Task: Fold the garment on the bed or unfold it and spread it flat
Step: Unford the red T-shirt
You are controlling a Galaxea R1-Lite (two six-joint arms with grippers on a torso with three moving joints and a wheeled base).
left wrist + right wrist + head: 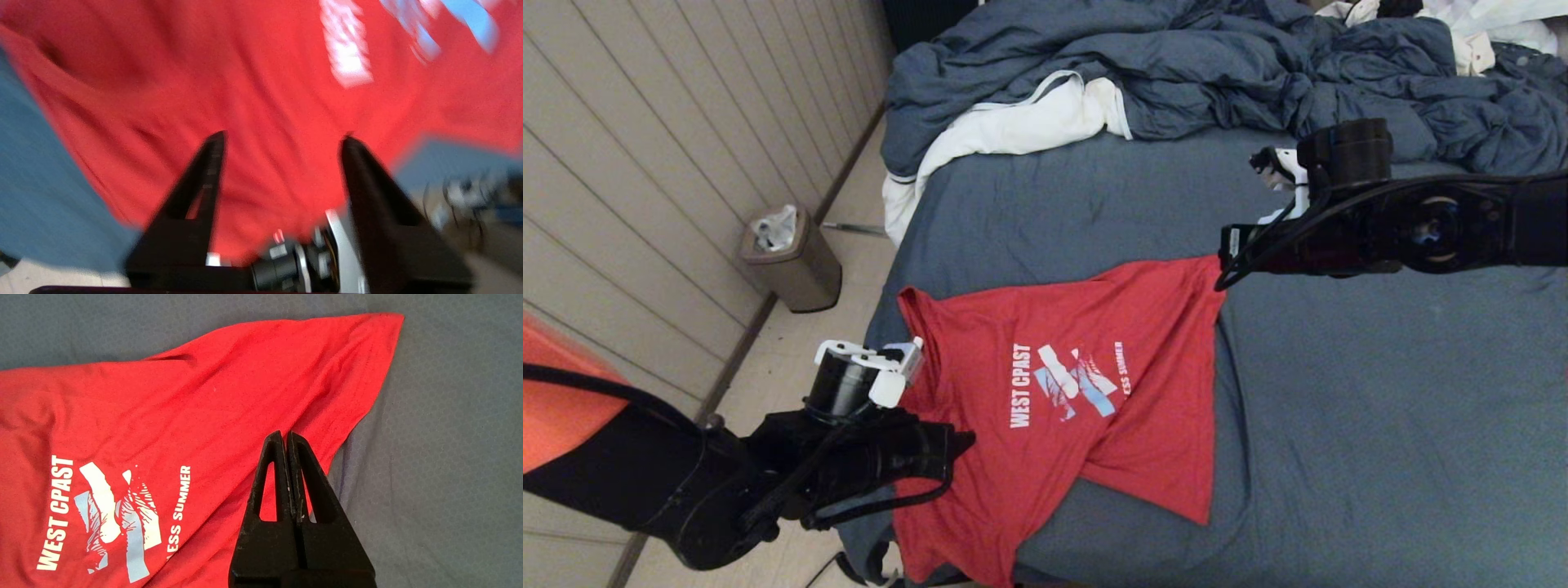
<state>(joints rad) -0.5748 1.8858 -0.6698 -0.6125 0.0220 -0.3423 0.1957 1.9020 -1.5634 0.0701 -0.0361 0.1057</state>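
The garment [1054,392] is a red T-shirt lying print side up on the slate-blue bed [1380,408], creased, with one lower part folded over and its near end hanging over the bed's edge. My left gripper [947,449] is at the shirt's left edge. In the left wrist view the left gripper [284,136] is open over the red cloth [265,81], holding nothing. My right gripper [1227,260] hovers at the shirt's far right corner. In the right wrist view the right gripper [284,433] is shut and empty above the shirt [184,400] and the sheet [449,457].
A rumpled blue duvet [1176,65] is heaped at the far end of the bed, with a white cloth [1013,122] beside it and white clothing [1486,24] at the far right. A small bin [792,261] stands on the floor by the panelled wall.
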